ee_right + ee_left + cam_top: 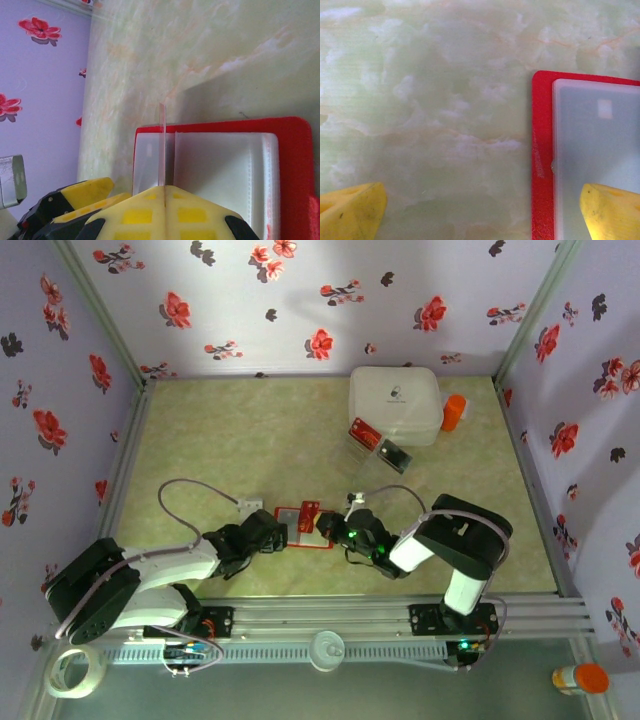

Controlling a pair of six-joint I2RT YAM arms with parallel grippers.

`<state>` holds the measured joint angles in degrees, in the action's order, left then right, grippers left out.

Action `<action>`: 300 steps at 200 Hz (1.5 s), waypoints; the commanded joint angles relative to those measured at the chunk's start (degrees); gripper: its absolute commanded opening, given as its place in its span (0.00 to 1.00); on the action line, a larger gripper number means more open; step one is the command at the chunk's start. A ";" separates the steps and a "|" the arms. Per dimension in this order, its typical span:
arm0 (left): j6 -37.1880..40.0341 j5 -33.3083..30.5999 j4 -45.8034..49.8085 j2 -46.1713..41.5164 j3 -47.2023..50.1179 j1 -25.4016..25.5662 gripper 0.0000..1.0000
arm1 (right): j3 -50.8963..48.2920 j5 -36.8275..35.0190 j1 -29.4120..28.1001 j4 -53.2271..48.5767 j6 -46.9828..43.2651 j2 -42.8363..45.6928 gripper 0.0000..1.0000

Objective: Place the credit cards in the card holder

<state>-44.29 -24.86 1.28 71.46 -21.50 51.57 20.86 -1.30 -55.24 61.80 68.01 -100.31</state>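
From where I stood, the card holder point(303, 528) lay open and flat on the pale green marbled surface point(230, 440), near its front edge and right between the two arms. Its red border framed the pale, frosted pockets. The left gripper point(283, 537) hung low at the holder's left edge with its jaws spread wide and nothing between them. In the left wrist view one yellow finger point(351, 212) sat over bare surface and the other over the holder's pale pocket. The right gripper point(328, 525) came in from the other side, clamped tight on a credit card point(161, 145). In the right wrist view the card showed edge-on as a thin upright sliver rising from between the pressed-together yellow pads point(200, 215), and it stood over the left part of the holder's pockets. I could not tell whether its far edge was touching a pocket or sitting just above it. Farther back and well apart from the arms, a red card point(364, 432) and a dark card point(394, 455) lay in what looked like a clear tray point(372, 470), just in front of a white box point(395, 400). An orange bottle point(453, 412) lay beside the box. A tape roll point(75, 670) sat off the front left corner.
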 commanded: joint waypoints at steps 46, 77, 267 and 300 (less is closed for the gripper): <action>-1.01 -0.41 2.24 -0.63 1.11 -0.43 1.00 | -1.61 -1.51 -1.95 -1.66 1.84 0.33 0.00; -0.92 -0.45 2.32 -0.68 1.02 -0.47 1.00 | -1.59 -1.86 -2.54 -4.41 2.30 1.14 0.00; -1.08 -0.54 1.89 -0.52 1.36 -0.43 1.00 | 1.15 0.53 -3.58 -13.51 3.22 2.83 0.00; -1.20 -0.60 1.80 -0.53 1.37 -0.42 1.00 | 1.81 1.10 -3.56 -14.23 3.38 2.31 0.00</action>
<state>-44.34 -24.86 1.26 71.37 -21.41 51.57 21.47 -1.30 -58.08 51.18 70.61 -97.47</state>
